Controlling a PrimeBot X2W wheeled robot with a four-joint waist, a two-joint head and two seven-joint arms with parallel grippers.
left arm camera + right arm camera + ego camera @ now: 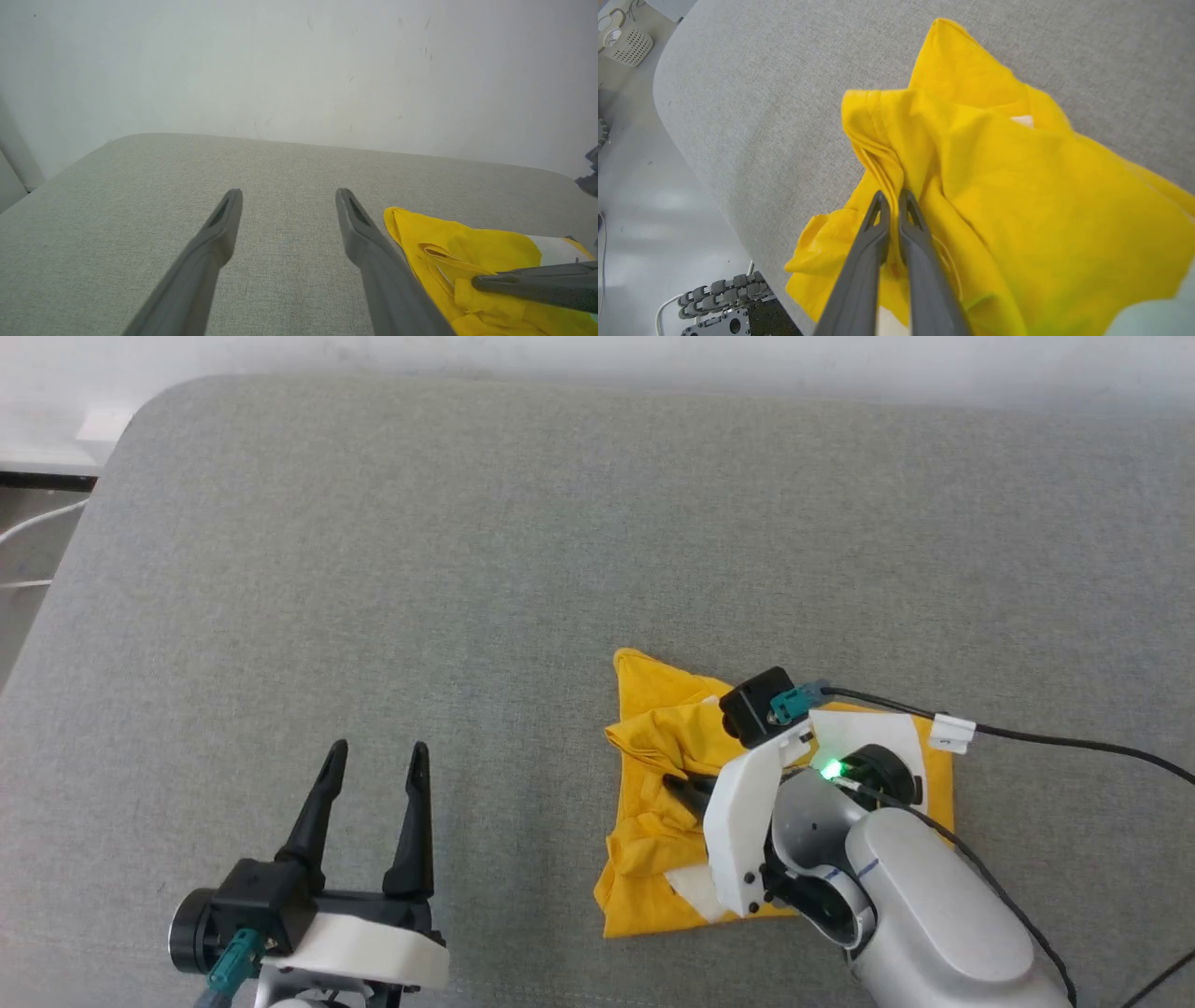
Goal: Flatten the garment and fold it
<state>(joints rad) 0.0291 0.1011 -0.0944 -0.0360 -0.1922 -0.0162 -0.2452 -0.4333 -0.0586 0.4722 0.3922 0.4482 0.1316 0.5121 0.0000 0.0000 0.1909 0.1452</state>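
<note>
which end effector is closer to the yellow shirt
Right. The right end effector is shut on a fold of the shirt. The left end effector is open over the grey surface, off to the shirt's left and not touching it.

Bright, even light; soft blur at the near garment point(985, 200) edge

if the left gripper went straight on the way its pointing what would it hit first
Probably bare grey cushion near its far edge, or the white wall behind it; depth is hard to judge. The left gripper is open, and the shirt lies off to its right, outside that line.
</note>
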